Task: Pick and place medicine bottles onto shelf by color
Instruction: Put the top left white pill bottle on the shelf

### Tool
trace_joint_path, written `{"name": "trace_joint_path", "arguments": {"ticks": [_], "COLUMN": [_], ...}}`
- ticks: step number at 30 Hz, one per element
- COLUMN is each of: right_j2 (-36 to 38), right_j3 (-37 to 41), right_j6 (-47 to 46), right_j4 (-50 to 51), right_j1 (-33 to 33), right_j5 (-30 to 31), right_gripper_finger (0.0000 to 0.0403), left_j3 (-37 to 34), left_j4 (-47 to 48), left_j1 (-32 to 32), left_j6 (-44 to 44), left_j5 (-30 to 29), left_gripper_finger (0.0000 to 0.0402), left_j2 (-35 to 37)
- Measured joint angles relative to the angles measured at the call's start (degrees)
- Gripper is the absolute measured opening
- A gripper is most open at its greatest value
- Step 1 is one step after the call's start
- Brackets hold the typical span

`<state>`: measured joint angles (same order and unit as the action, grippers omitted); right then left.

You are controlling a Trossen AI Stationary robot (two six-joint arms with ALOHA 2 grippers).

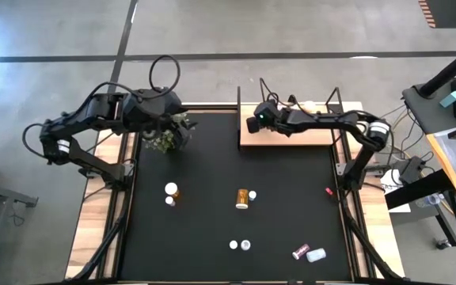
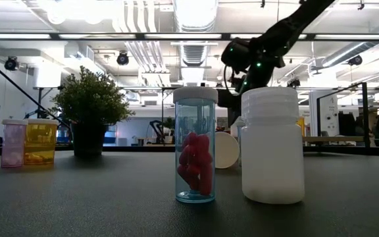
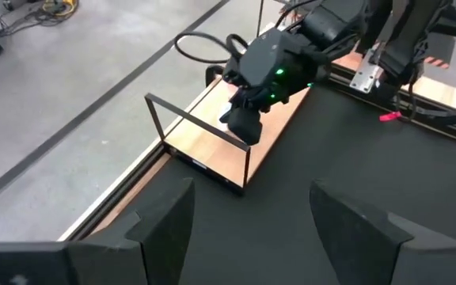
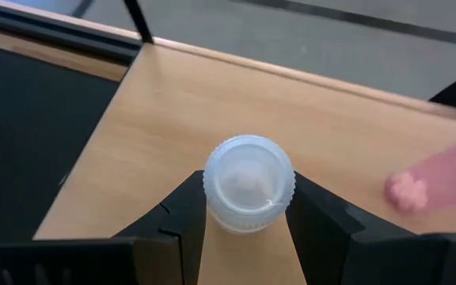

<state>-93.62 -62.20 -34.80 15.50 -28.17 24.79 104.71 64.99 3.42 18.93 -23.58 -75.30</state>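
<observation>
Fingers of the right gripper (image 4: 248, 218) pinch a small translucent white-capped medicine bottle (image 4: 248, 184) from both sides, the dark flat pads pressed against its ribbed round cap, and they hold it upright over the light wooden shelf board in its thin black metal frame (image 4: 172, 111), toward the board's left end in the overhead view. A clear pink-filled bottle (image 4: 442, 178) stands on the same smooth, pale-grained board just beside it. The left gripper (image 3: 244, 226) hangs at the back left of the matte black tabletop (image 1: 212, 174) with its two broad dark fingers spread apart and nothing between them, close by the bushy green potted plant (image 1: 165, 136). Out on the tabletop the rest of the small cylindrical bottles stand or lie well apart: an amber bottle on its side (image 1: 243, 197) near the middle, white-capped ones around it, and a white bottle lying beside a maroon one (image 1: 300, 252) at the front right. Nearest the table-level camera stand a clear bluish tube of red pills (image 2: 195, 146) and an opaque white plastic jar (image 2: 272, 145).
</observation>
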Motion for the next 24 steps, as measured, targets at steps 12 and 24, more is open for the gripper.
{"name": "trace_joint_path", "arguments": {"ticks": [12, 24], "right_j2": [-3.06, -2.4], "right_j3": [-4.19, -4.03], "right_j6": [3.84, 1.79], "right_j4": [1.93, 2.29], "right_j1": [-3.78, -4.06], "right_j5": [-0.7, -1.02], "right_gripper_finger": [0.0142, 0.0159], "left_j3": [0.0, 0.04], "left_j4": [-0.04, -0.07], "left_j1": [0.0, 0.0], "left_j6": [0.19, 0.16], "left_j5": [-2.68, -5.48], "left_gripper_finger": [0.0233, 0.0233], "left_j2": [0.37, 0.37]}}
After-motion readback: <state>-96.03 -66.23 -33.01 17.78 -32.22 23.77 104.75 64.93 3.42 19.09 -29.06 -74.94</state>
